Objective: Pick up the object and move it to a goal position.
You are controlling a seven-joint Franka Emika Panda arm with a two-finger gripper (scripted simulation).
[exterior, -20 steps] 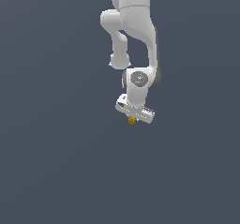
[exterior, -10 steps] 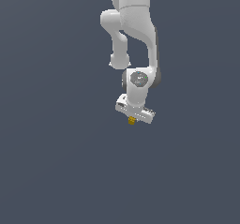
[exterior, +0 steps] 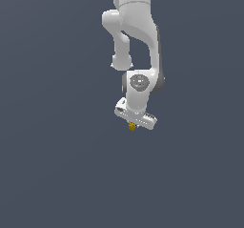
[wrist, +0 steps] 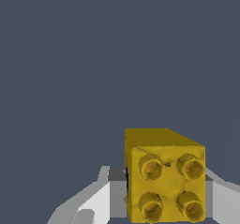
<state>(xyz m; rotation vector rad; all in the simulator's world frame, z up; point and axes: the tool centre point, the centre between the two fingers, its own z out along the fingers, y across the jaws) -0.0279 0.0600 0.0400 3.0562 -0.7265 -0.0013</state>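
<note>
Beneath the white arm (exterior: 136,36), the tool (exterior: 133,123) points downward and grasps the yellow block (exterior: 132,126) between its fingers (wrist: 101,199). Four round studs mark the block's face in the wrist view; whether it clears the grey surface (exterior: 57,174) seems likely but is uncertain.

We see only one thing apart from the work itself: a plain dark grey-blue ground (exterior: 52,165) that fills the exterior view from its left edge to its right, and from near to far. It carries no seam, edge, marking or shadow that we can make out, so we cannot tell whether it is a floor, a table or mere backdrop. In the wrist view the same flat grey-blue ground (wrist: 70,54) spreads across the far part of the scene, evenly lit and featureless.
</note>
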